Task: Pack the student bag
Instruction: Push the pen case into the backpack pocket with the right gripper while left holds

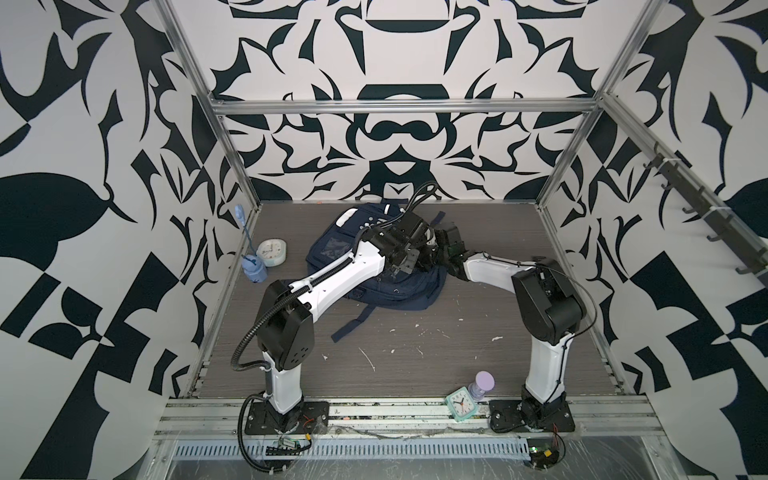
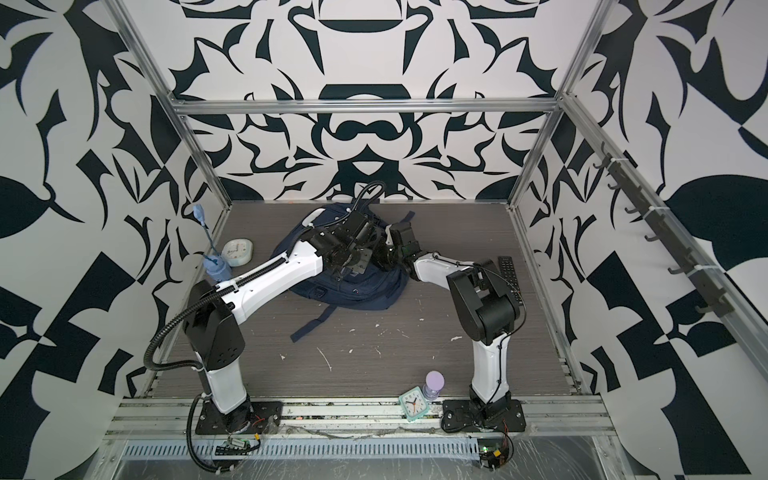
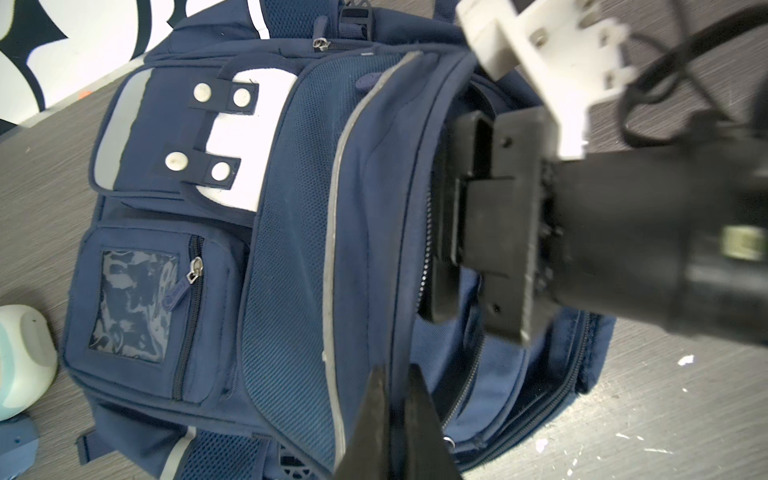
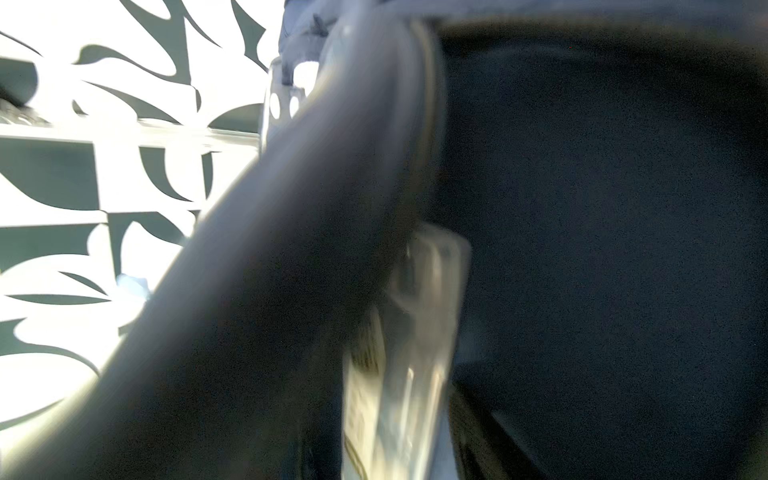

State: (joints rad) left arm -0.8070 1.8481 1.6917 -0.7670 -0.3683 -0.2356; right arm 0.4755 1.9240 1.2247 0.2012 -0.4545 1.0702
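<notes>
Student bag [image 1: 415, 291]: lies flat on the table [image 1: 415, 357], pocket side up, beneath the wrists of both arms. Its main compartment is unzipped and gapes along one side.

Left gripper [image 3: 397, 374]: fingers pressed together on the fabric edge beside that opening, a strip of navy cloth pinched between them. Judged to be holding the mouth apart.

Right gripper [image 3: 459, 195]: reaches into the open compartment from the side of the bag opposite the pockets. Its own camera is badly blurred, showing the patterned wall, the bag's edge, dark interior and a pale, possibly translucent shape. I cannot tell whether its jaws are spread or closed, nor whether that shape is an item being put in.

Outside the bag:
- A round white clock [image 1: 269, 250] and a blue holder with a long-handled blue piece in it stand just beside its pocket side.
- A remote control [image 2: 508, 270] lies well apart on the opposite side.
- A teal alarm clock [image 1: 460, 405] and a purple-capped bottle [image 1: 483, 383] stand well in front.

Assessment: the opening is done and one insertion is apparently under way. Five items are left to pack, then the zip. Contents already inside cannot be confirmed.
</notes>
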